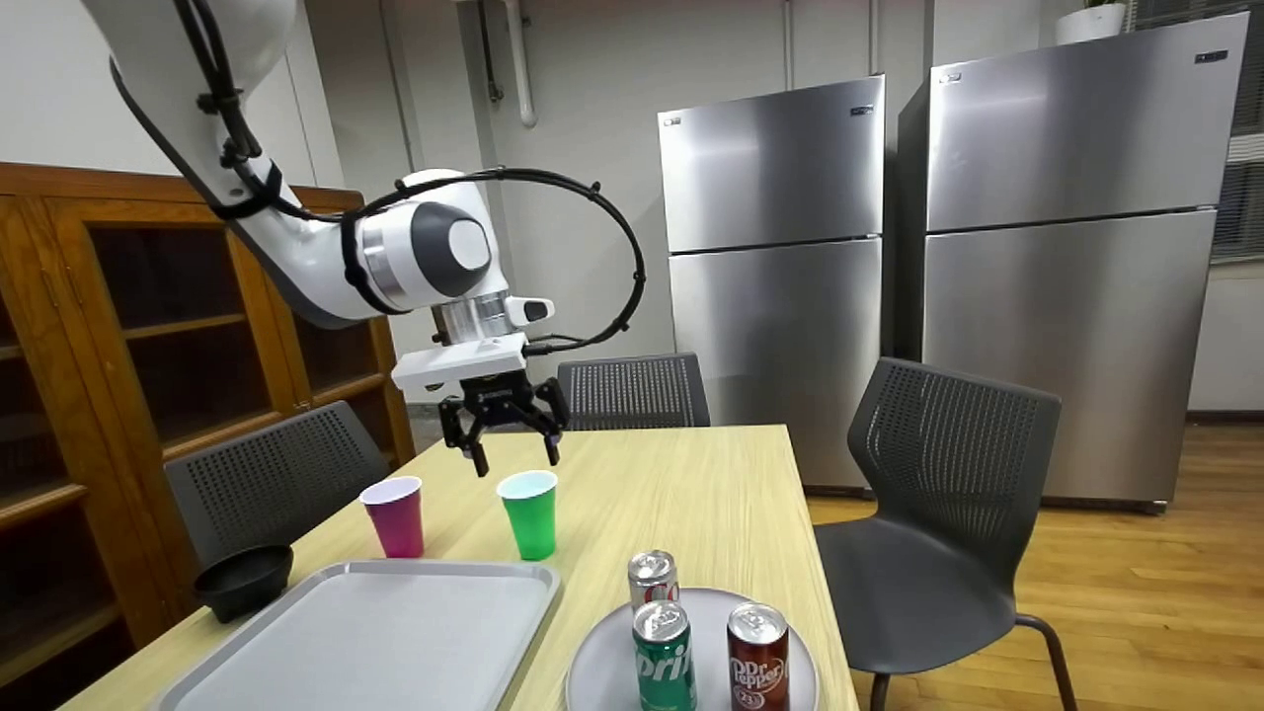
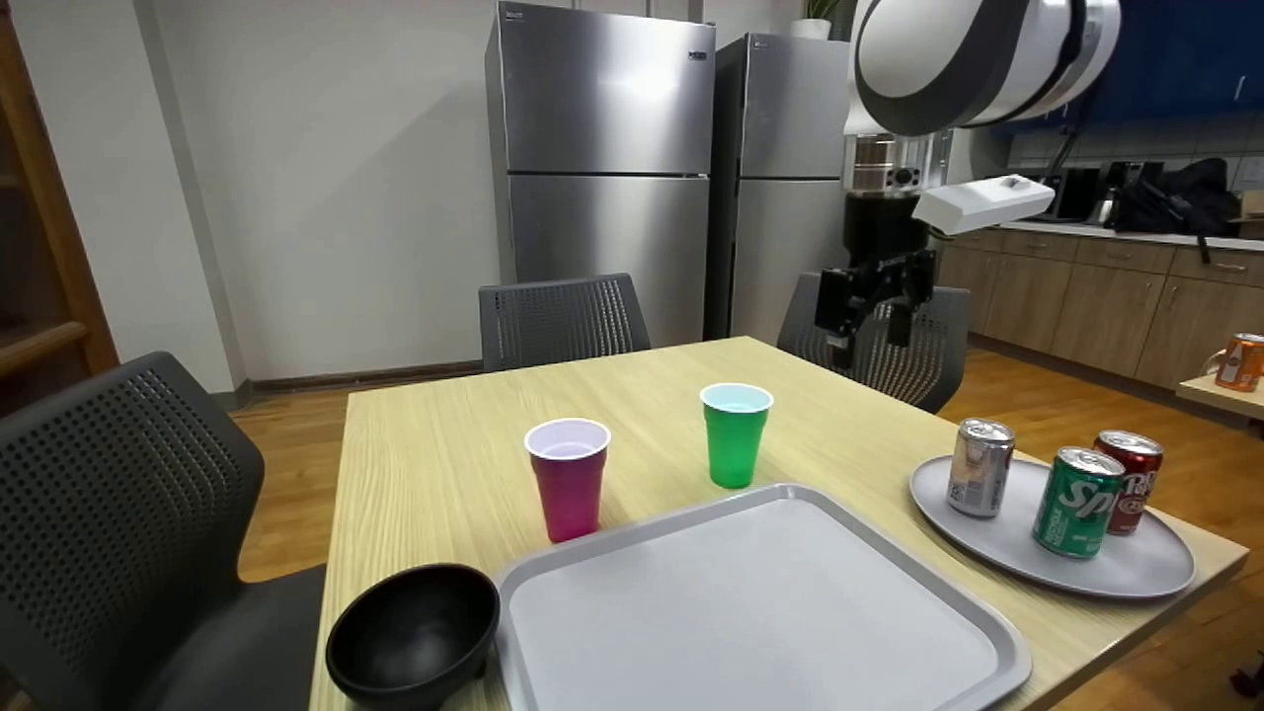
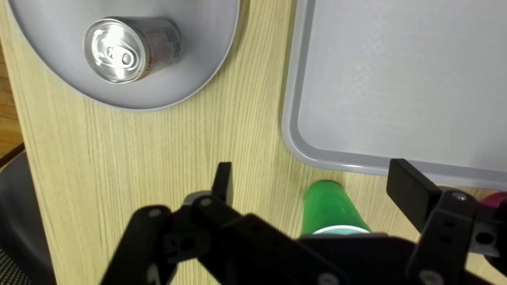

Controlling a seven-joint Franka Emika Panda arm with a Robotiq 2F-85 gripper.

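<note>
Green cup (image 2: 735, 449), white-rimmed, pale inside, stood upright on the light wood table (image 2: 444, 434), just beside a corner of the gray tray (image 2: 750, 612). You had the magenta cup (image 2: 570, 494) near it, then the gray plate (image 2: 1155, 565) bearing silver can (image 2: 982, 474), green can (image 2: 1078, 509), dark-red can (image 2: 1136, 489); black bowl (image 2: 413, 632) sat well apart. Your white arm (image 1: 321, 272) bent down, gripper (image 1: 516, 465) hung over the table, clear of the cup, fingers (image 3: 412, 192) spread wide.

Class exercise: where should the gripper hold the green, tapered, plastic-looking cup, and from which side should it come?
Probably by the upper outer wall of the green, tapered, plastic-looking cup, straddled from directly above by the open black gripper. The cup stands upright, widening towards its top, and the grey rectangular tray close to its base could crowd a low approach there.
</note>
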